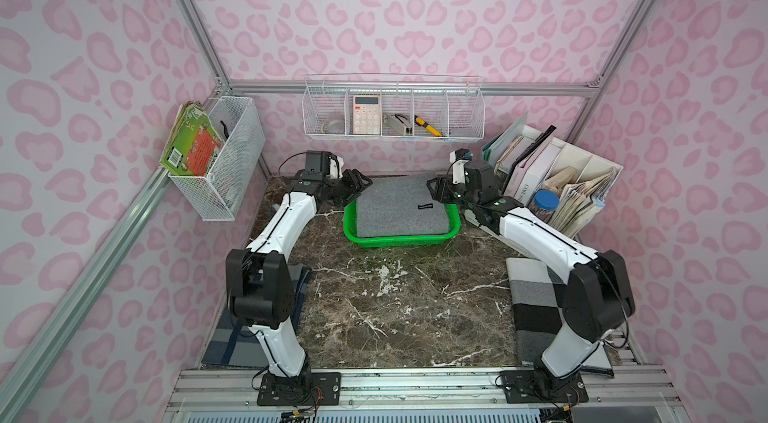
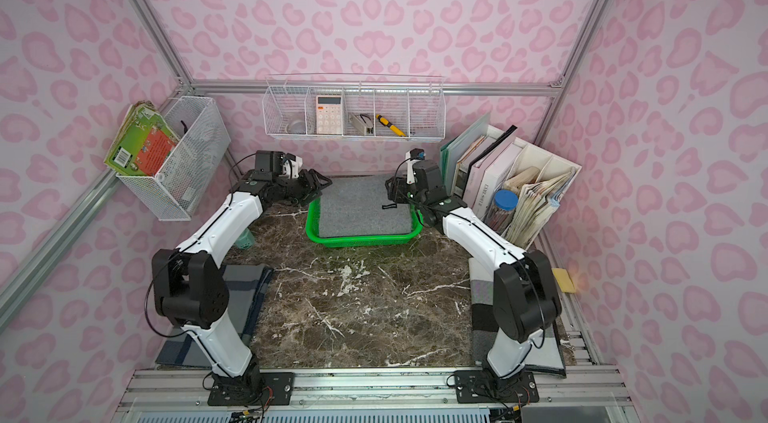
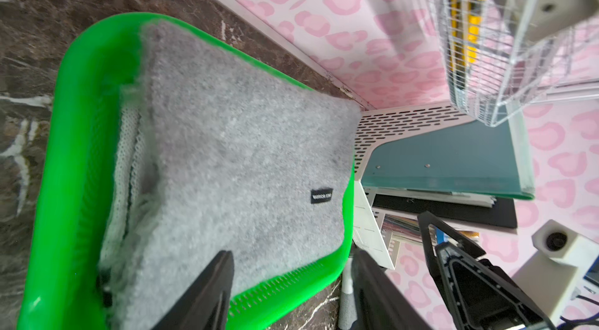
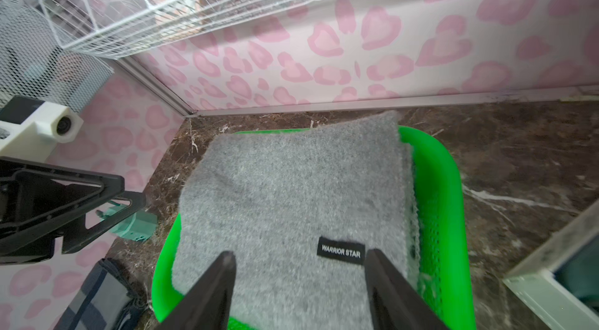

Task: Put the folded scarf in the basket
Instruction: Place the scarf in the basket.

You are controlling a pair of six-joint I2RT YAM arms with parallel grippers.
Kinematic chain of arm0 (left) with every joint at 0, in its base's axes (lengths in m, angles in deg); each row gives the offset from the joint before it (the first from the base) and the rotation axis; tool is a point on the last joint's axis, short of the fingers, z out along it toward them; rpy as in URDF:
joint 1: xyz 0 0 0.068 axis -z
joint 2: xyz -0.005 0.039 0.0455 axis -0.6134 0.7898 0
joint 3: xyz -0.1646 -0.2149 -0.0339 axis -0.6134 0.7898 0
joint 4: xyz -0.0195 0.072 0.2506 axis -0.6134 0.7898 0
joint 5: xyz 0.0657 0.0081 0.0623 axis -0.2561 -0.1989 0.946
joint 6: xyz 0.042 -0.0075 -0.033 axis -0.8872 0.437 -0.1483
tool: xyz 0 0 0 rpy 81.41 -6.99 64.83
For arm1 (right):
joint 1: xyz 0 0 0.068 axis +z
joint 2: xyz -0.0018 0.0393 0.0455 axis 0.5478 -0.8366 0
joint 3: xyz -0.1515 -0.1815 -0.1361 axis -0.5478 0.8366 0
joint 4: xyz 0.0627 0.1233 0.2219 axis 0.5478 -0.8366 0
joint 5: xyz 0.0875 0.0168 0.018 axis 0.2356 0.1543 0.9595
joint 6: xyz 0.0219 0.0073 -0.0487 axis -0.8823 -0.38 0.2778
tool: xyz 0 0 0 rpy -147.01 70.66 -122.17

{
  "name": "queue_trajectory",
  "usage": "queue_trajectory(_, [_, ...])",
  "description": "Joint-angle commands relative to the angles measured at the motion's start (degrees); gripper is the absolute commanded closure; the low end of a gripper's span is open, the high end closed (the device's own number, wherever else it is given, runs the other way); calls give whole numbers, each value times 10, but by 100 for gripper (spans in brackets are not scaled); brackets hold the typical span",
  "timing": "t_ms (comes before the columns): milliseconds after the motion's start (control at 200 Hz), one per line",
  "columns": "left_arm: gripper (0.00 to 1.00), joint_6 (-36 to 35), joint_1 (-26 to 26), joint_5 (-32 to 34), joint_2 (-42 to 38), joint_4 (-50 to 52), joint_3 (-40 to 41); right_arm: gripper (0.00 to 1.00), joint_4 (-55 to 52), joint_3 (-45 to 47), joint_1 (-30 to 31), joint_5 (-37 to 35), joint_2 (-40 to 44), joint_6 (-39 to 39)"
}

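Note:
The folded grey scarf with a small black label lies in the bright green basket at the back of the marble table. Its far edge reaches over the basket's back rim. My left gripper hangs open at the basket's far left corner, one finger over the scarf and the other outside the basket's rim. My right gripper is open over the right end of the scarf, near the label, holding nothing.
A white wire wall basket with a calculator hangs behind. A mesh basket with books is at the left wall. A file organiser and a blue-lidded jar stand right. Other folded cloths lie by both arm bases.

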Motion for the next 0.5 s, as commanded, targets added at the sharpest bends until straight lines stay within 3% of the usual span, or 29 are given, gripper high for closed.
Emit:
queue_trajectory(0, [40,-16,18,44,-62,33,42,34,-22,55,14,-46,71,3])
queue_trajectory(170, [42,-15,58,83,-175,50,143,35,-65,184,18,-88,221,-19])
queue_trajectory(335, [42,-14,144,165,-275,60,219,34,-131,294,16,-152,357,-56])
queue_trajectory(490, [42,18,211,195,-342,59,296,34,-223,368,2,-200,450,-101])
